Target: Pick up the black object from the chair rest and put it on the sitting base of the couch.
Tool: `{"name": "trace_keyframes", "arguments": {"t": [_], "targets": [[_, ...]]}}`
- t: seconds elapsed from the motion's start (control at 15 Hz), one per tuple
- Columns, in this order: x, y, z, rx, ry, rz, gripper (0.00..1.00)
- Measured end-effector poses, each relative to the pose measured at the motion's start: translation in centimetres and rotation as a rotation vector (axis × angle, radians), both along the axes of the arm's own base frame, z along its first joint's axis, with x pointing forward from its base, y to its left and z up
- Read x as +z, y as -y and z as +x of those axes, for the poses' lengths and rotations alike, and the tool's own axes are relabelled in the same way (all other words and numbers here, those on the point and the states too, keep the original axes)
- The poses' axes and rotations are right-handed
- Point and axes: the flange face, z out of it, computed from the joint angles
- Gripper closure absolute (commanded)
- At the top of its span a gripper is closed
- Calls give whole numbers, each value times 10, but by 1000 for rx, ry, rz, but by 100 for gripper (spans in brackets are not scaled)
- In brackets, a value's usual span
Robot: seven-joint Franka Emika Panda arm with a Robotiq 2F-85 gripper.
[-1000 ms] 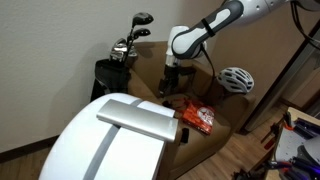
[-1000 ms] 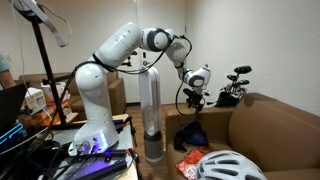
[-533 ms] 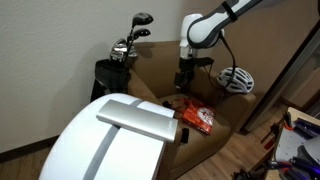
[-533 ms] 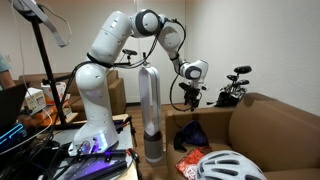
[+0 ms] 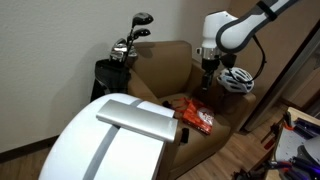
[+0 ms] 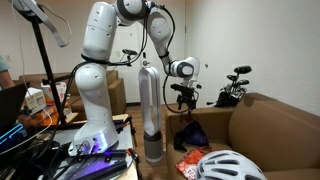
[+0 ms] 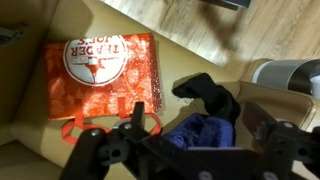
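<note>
Brown upholstered couch [image 5: 165, 65]. An orange printed plastic bag [image 7: 100, 75] lies on it, out beyond one finger. Black Robotiq gripper [image 7: 206, 128] has its jaws wide apart, empty, touching nothing. A small black crumpled object [image 7: 215, 98] lies below, between them, against a blue cloth [image 7: 190, 142].

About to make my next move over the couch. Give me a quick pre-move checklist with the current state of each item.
1. Gripper open, nothing between its fingers: ok.
2. Black object visible in the wrist view, ungripped, beside the blue cloth: ok.
3. Black object on the seat base rather than the armrest: ok.
4. Red bag apart from the black object: ok.
5. Clearance from the white helmet: looks close in an exterior view, depth unclear: cannot tell.
</note>
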Motion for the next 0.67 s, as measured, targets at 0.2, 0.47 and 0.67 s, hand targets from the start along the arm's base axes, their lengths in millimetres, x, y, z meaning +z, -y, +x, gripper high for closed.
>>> {"name": "trace_keyframes", "arguments": {"t": [0.2,0.47,0.67], "targets": [[-2,12,-29,74,125,-17,0],[-7,22,-63,76,224,14,0],[-5,22,-64,75,231,15,0]]}}
